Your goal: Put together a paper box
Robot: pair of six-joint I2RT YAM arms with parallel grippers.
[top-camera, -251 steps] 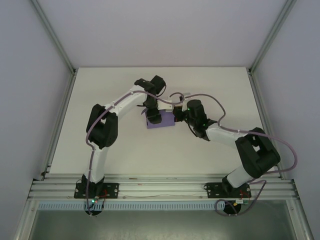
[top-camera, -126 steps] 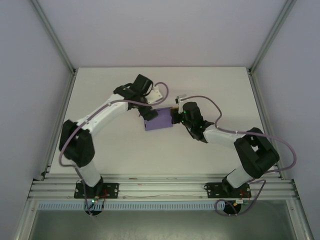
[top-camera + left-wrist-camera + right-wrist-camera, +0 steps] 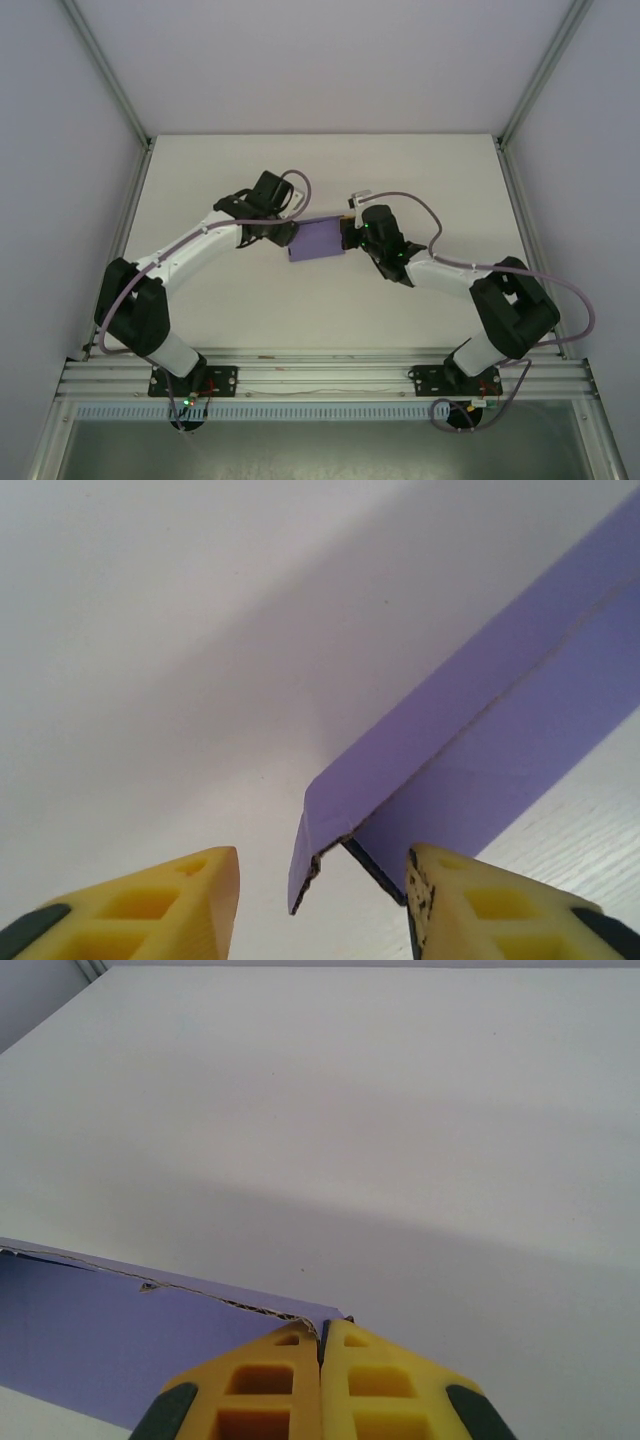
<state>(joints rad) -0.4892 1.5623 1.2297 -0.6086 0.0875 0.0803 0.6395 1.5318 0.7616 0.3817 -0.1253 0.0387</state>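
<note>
The paper box (image 3: 318,240) is a lavender folded piece in the middle of the white table, between the two arms. My left gripper (image 3: 291,234) is at its left end. In the left wrist view its jaws stand apart, and the box's open corner (image 3: 340,810) with a loose flap lies between the yellow fingers (image 3: 470,905). The right finger is close against the box's side and the left finger is clear of it. My right gripper (image 3: 347,236) is at the box's right end. In the right wrist view this gripper (image 3: 321,1338) is shut on the torn top edge of the box wall (image 3: 110,1335).
The white table (image 3: 200,190) has bare surface all round the box. Grey walls and aluminium posts (image 3: 110,90) enclose it. The rail (image 3: 320,375) with both arm bases runs along the near edge.
My left arm has swung out to the left, and its gripper has moved from above the box to the box's left end. The right gripper has stayed shut on the box.
</note>
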